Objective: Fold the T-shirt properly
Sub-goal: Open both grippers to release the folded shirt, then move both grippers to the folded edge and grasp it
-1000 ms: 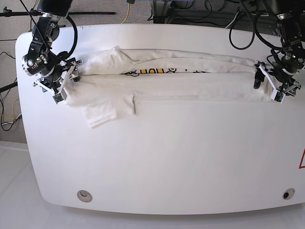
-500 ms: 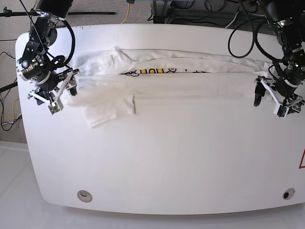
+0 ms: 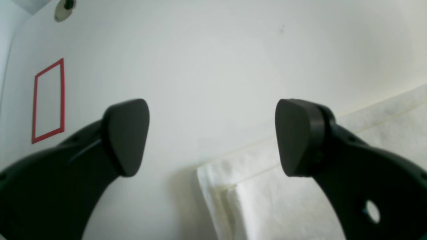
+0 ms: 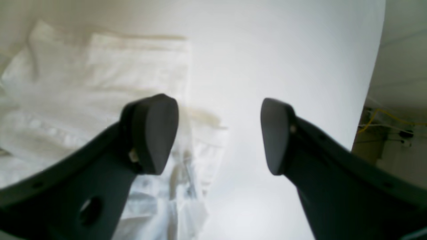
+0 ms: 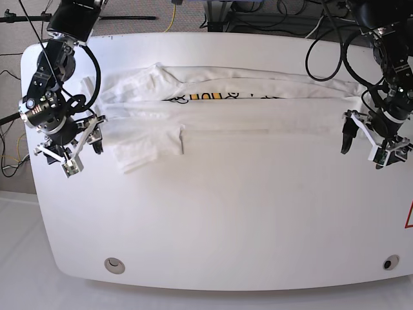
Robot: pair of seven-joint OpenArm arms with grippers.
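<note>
bare table (image 5: 226, 213) open in front, T-shirt (image 5: 258, 113) spanning the rear

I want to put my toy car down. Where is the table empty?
The whole near half of the table, below the T-shirt, is bare. It is crowded along the far side, where the shirt stretches between the left gripper and right gripper.

T-shirt (image 5: 226, 110) is lying across the upper half of the table (image 5: 226, 219), stretching from upper left to upper right in the base view (sleeve sticking out toward lower left). Right gripper (image 5: 80, 150) is hovering at frame left, just beside the shirt's end. Left gripper (image 5: 363, 143) is hovering at frame right, just past the other end.
</note>
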